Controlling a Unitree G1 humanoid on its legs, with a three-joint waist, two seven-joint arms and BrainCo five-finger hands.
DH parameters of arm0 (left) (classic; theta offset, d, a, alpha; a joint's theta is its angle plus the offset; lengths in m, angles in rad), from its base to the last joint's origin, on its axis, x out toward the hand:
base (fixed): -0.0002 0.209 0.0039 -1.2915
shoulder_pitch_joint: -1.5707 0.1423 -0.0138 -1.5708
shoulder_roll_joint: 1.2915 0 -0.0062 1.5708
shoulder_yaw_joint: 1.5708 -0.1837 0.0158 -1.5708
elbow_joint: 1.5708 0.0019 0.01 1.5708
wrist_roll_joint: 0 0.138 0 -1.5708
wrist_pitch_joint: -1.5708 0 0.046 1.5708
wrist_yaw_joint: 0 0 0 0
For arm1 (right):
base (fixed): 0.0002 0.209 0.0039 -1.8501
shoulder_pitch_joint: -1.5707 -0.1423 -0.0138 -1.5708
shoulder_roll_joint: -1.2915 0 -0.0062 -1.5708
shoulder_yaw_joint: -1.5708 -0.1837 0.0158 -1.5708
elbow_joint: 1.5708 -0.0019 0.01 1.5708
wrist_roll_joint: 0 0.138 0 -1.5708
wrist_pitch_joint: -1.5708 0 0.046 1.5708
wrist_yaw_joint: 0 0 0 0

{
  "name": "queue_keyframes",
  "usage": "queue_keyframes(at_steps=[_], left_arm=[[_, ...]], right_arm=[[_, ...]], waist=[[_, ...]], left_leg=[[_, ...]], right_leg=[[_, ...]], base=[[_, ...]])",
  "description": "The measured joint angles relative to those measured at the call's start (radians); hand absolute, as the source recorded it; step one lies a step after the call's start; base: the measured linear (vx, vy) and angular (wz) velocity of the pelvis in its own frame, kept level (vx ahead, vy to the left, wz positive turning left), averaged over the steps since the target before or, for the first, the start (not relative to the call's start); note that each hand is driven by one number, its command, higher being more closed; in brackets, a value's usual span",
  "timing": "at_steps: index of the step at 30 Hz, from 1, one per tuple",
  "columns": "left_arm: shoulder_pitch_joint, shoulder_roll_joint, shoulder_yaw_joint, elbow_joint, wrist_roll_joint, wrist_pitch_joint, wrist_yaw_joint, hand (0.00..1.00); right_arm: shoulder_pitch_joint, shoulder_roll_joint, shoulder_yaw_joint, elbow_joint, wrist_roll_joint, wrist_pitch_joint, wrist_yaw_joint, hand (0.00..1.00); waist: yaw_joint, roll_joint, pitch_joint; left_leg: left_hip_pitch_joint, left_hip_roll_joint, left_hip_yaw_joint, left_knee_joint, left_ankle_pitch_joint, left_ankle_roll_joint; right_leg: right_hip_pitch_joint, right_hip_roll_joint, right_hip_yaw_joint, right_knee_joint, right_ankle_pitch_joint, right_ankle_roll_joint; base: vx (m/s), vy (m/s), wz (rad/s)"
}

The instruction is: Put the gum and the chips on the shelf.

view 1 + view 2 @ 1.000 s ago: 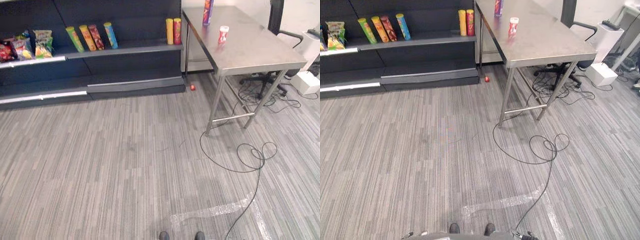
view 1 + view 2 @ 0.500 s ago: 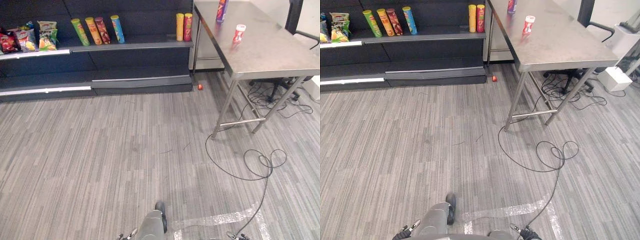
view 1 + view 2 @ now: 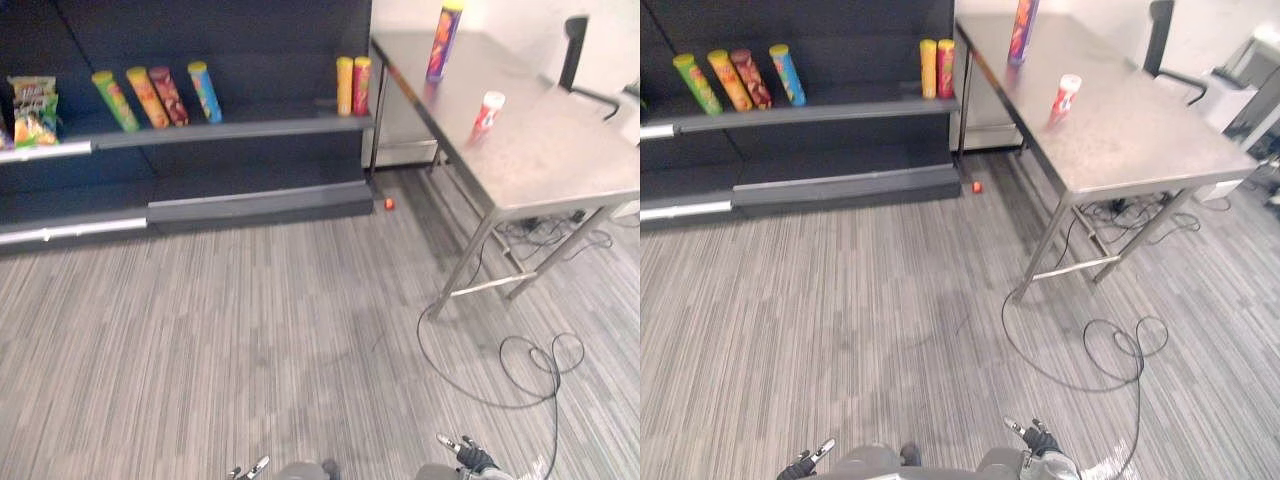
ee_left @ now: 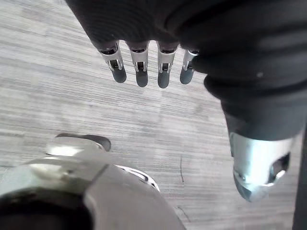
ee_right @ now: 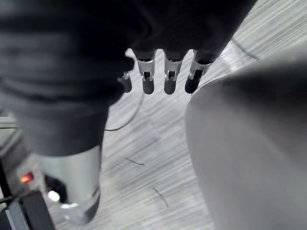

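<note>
As the grey striped floor spreads across most of both eye views, a long dark shelf runs along the upper left and a shiny metal table sits in the upper right. A row of cans stands on the shelf. The tall purple chips can stands at the far end of the table. The small red and white gum bottle stands nearer on it. Both are far from the left hand and the right hand, which peek in at the bottom edge. Up close in the wrist views, their fingers hang straight and loose over the floor, holding nothing. The whole picture has shifted since half a second ago, so the camera moved; the chips and gum sit where they were. The left eye view takes in a snack bag at the far left. A tiny red thing lies by the shelf's foot.
</note>
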Motion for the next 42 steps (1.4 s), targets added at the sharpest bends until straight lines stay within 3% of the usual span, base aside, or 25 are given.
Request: queue_keyframes(at_steps=[2,4,5,6,8,10,12,13,14,15,16,18,21,24,26,27,29,30,31,33,34,35,39,41,42], left_arm=[[-0.009,0.000,-0.002,0.001,0.044,0.000,0.008,0.00],[-0.015,-0.007,-0.006,0.001,0.047,0.000,0.014,0.00],[-0.014,-0.006,-0.007,0.001,0.049,0.001,0.015,0.00],[-0.012,-0.009,-0.009,0.001,0.051,0.001,0.017,0.00],[-0.013,-0.009,-0.004,0.014,0.082,0.001,0.016,0.00],[-0.013,-0.043,0.030,0.019,0.088,0.001,0.015,0.00],[0.004,-0.093,0.116,0.005,0.088,0.001,0.006,0.00],[0.005,-0.106,0.130,-0.005,0.087,0.002,0.003,0.00],[0.004,-0.132,0.171,-0.021,0.086,0.003,-0.003,0.00],[0.004,-0.141,0.185,-0.027,0.086,0.003,-0.005,0.00],[0.018,-0.142,0.200,-0.039,0.083,0.006,-0.006,0.00],[0.016,-0.139,0.198,-0.042,0.079,0.012,-0.006,0.00],[0.015,-0.122,0.175,-0.045,0.047,0.011,0.001,0.00],[0.015,-0.111,0.148,-0.048,-0.041,-0.009,0.021,0.00],[0.015,-0.097,0.118,-0.044,-0.062,-0.014,0.028,0.00],[0.015,-0.090,0.097,-0.038,-0.084,-0.019,0.030,0.00],[0.017,-0.088,0.079,-0.035,-0.094,-0.025,0.037,0.00],[0.016,-0.081,0.080,-0.016,-0.122,-0.025,0.038,0.00],[0.022,-0.075,0.083,-0.010,-0.132,-0.027,0.039,0.00],[0.035,-0.042,0.088,0.000,-0.169,-0.035,0.040,0.00],[0.037,-0.038,0.093,0.000,-0.169,-0.034,0.039,0.00],[0.041,-0.035,0.103,0.001,-0.167,-0.034,0.039,0.00],[0.045,-0.042,0.104,0.019,-0.164,-0.030,0.039,0.00],[0.045,-0.041,0.087,0.019,-0.153,-0.024,0.039,0.00],[0.044,-0.042,0.078,0.018,-0.146,-0.023,0.038,0.00]], right_arm=[[0.000,0.004,0.000,-0.023,0.008,-0.005,-0.003,0.00],[-0.012,0.001,-0.002,-0.030,0.038,-0.010,-0.003,0.00],[-0.015,0.001,-0.002,-0.030,0.047,-0.010,-0.003,0.00],[-0.017,0.000,-0.011,-0.030,0.068,-0.011,-0.004,0.00],[-0.014,0.001,-0.043,-0.029,0.090,-0.010,-0.008,0.00],[-0.005,-0.017,-0.054,-0.039,0.117,-0.009,-0.007,0.00],[0.012,-0.031,-0.054,-0.066,0.125,-0.007,-0.011,0.00],[0.012,-0.035,-0.053,-0.070,0.125,-0.007,-0.011,0.00],[0.012,-0.038,-0.049,-0.081,0.125,-0.004,-0.011,0.00],[0.012,-0.036,-0.039,-0.086,0.124,-0.002,-0.011,0.00],[0.016,-0.033,-0.005,-0.095,0.120,0.000,-0.011,0.00],[0.020,-0.028,-0.003,-0.093,0.116,0.000,-0.012,0.00],[0.020,-0.024,0.004,-0.036,0.116,0.001,-0.016,0.00],[0.017,-0.022,0.008,-0.007,0.117,0.002,-0.019,0.00],[0.019,-0.020,0.008,-0.010,0.117,0.000,-0.019,0.00],[0.023,-0.021,0.010,-0.012,0.116,-0.003,-0.024,0.00],[0.030,-0.029,0.036,-0.011,0.115,-0.007,-0.034,0.00],[0.032,-0.026,0.061,-0.006,0.113,-0.007,-0.038,0.00],[0.034,-0.024,0.070,0.002,0.109,-0.006,-0.037,0.00],[0.024,0.021,0.088,0.019,0.102,-0.006,-0.033,0.00],[0.025,0.028,0.087,0.020,0.103,-0.006,-0.033,0.00],[0.028,0.035,0.082,0.022,0.102,-0.006,-0.033,0.00],[0.036,0.029,0.013,0.016,0.076,-0.009,-0.024,0.00],[0.037,0.008,-0.027,0.013,0.088,-0.009,-0.017,0.00],[0.038,0.003,-0.035,0.010,0.087,-0.008,-0.015,0.00]], waist=[[-0.007,0.006,0.003],[-0.023,0.020,0.011],[-0.029,0.020,0.011],[-0.039,0.026,0.010],[-0.053,0.026,0.010],[-0.060,0.068,-0.002],[-0.054,0.113,-0.020],[-0.056,0.128,-0.022],[-0.055,0.154,-0.022],[-0.051,0.161,-0.019],[-0.048,0.156,-0.011],[-0.047,0.148,-0.007],[-0.020,0.113,-0.005],[-0.016,0.093,0.003],[-0.016,0.082,0.003],[-0.017,0.078,0.002],[-0.014,0.083,0.001],[0.006,0.069,-0.002],[0.017,0.071,-0.007],[0.033,0.003,-0.020],[0.031,-0.008,-0.023],[0.032,-0.020,-0.031],[0.012,-0.007,-0.052],[-0.013,0.007,-0.046],[-0.019,0.016,-0.046]], left_leg=[[0.081,0.023,-0.021,-0.050,-0.007,0.003],[0.110,0.051,-0.042,-0.062,-0.035,-0.010],[0.114,0.056,-0.046,-0.065,-0.043,-0.011],[0.135,0.069,-0.054,-0.079,-0.077,-0.035],[0.177,0.067,-0.068,-0.091,-0.131,-0.060],[0.210,0.101,-0.087,-0.079,-0.186,-0.071],[0.137,0.165,-0.103,0.154,-0.178,-0.088],[0.096,0.187,-0.112,0.256,-0.169,-0.100],[0.006,0.233,-0.136,0.480,-0.096,-0.124],[-0.032,0.253,-0.146,0.578,-0.027,-0.136],[-0.099,0.306,-0.146,0.778,0.118,-0.160],[-0.145,0.354,-0.089,0.912,0.085,-0.149],[-0.224,0.361,0.016,0.909,-0.030,-0.154],[-0.301,0.319,-0.007,0.537,-0.078,-0.189],[-0.321,0.266,-0.083,0.279,-0.048,-0.198],[-0.327,0.237,-0.149,0.118,0.003,-0.201],[-0.341,0.230,-0.216,-0.019,0.054,-0.236],[-0.345,0.224,-0.202,0.024,0.133,-0.260],[-0.343,0.211,-0.199,0.042,0.150,-0.259],[-0.344,0.167,-0.170,0.122,0.147,-0.252],[-0.338,0.160,-0.157,0.135,0.132,-0.232],[-0.312,0.145,-0.126,0.147,0.102,-0.201],[-0.219,0.109,-0.050,0.151,0.032,-0.145],[-0.139,0.077,-0.020,0.142,-0.010,-0.101],[-0.116,0.075,-0.011,0.134,-0.021,-0.091]], right_leg=[[-0.087,0.059,-0.104,-0.137,-0.097,-0.001],[-0.152,0.119,-0.143,-0.349,-0.092,0.006],[-0.170,0.137,-0.143,-0.438,-0.077,0.016],[-0.190,0.168,-0.143,-0.644,-0.013,0.028],[-0.193,0.171,-0.110,-0.882,0.091,0.033],[-0.220,0.193,-0.086,-0.805,0.147,0.003],[-0.197,0.222,-0.105,-0.746,0.160,-0.021],[-0.179,0.233,-0.123,-0.747,0.149,-0.036],[-0.138,0.269,-0.144,-0.748,0.110,-0.053],[-0.112,0.287,-0.146,-0.752,0.090,-0.062],[-0.028,0.328,-0.141,-0.783,0.051,-0.078],[0.073,0.350,-0.132,-0.829,0.034,-0.087],[0.252,0.343,-0.083,-0.952,0.032,-0.080],[0.341,0.305,-0.054,-1.027,0.029,-0.045],[0.373,0.270,-0.038,-1.043,0.003,-0.008],[0.390,0.248,-0.033,-1.045,-0.028,0.009],[0.417,0.237,-0.014,-1.041,-0.064,0.052],[0.435,0.215,0.015,-1.040,-0.085,0.071],[0.439,0.198,0.029,-1.040,-0.094,0.072],[0.411,0.146,0.115,-0.966,-0.099,0.062],[0.396,0.135,0.135,-0.934,-0.093,0.065],[0.365,0.115,0.180,-0.860,-0.082,0.069],[0.190,0.087,0.314,-0.472,0.017,0.032],[0.101,0.043,0.311,-0.262,0.211,0.008],[0.095,0.034,0.300,-0.234,0.260,-0.001]], base=[[0.34,-0.005,0.26],[0.31,-0.078,0.35],[0.39,-0.140,0.43],[0.28,-0.119,0.43],[0.50,-0.225,0.61],[0.45,-0.198,0.49],[0.67,-0.321,0.29],[0.69,-0.356,0.20],[0.47,-0.237,0.08],[0.75,-0.289,-0.11],[0.51,-0.169,-0.19],[0.55,-0.147,-0.19],[0.55,-0.105,-0.27],[0.41,0.061,-0.36],[0.30,0.195,-0.25],[0.27,0.252,-0.11],[0.29,0.319,-0.18],[0.34,0.351,-0.43],[0.45,0.378,-0.74],[0.43,0.311,-0.73],[0.33,0.256,-0.57],[0.31,0.274,-0.57],[0.27,0.229,-0.49],[0.27,0.209,-0.19],[0.32,0.246,-0.20]])
